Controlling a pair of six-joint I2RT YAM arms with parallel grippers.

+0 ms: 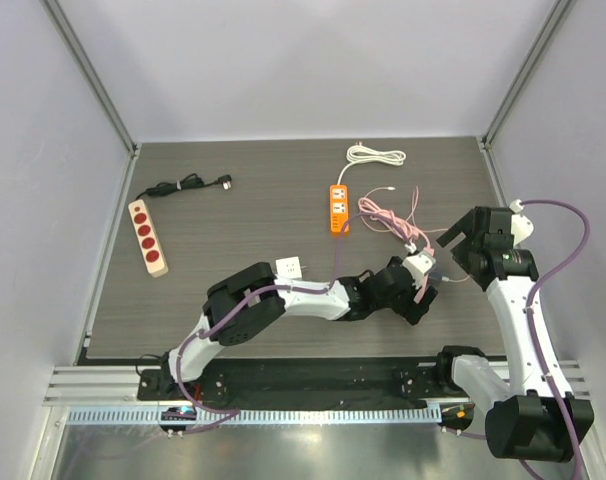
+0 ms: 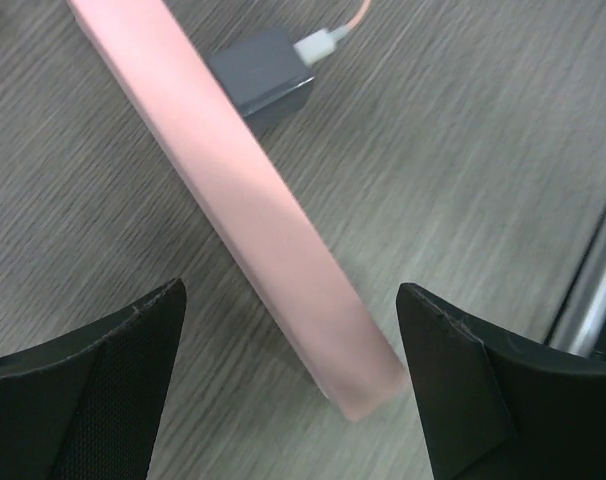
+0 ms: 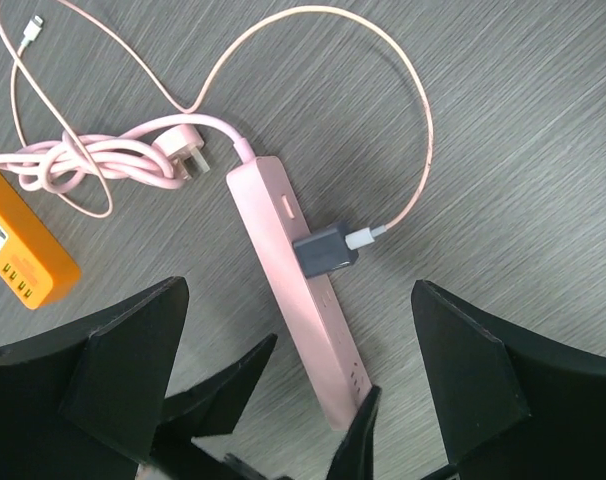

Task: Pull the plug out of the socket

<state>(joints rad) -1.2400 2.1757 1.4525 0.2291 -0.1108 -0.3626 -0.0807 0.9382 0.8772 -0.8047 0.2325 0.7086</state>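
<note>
Presently the plug (image 3: 325, 250), a small grey block, sits seated in the side of the pink strip (image 3: 293, 300), about midway along it. The strip lies flat on the tabletop (image 1: 243, 200), right of centre. A pink cable (image 3: 423, 130) leaves the plug's outer face.

Left pincer (image 2: 291, 295): spread, straddling the strip's near end, fingers clear of both sides, gripping nothing. Right pincer (image 3: 298, 295): spread wide, above strip and plug, holding nothing.

Assessment: the plug looks rigid, light and smooth-sided, and is likely held only by prong friction. The strip is slim and probably light, so it would likely lift or slide with the plug unless pinned. The recommended hold is across the plug's two flat sides, near the strip, pulling straight out. The cable is soft and thin, so it is unfit as a handle.
</note>
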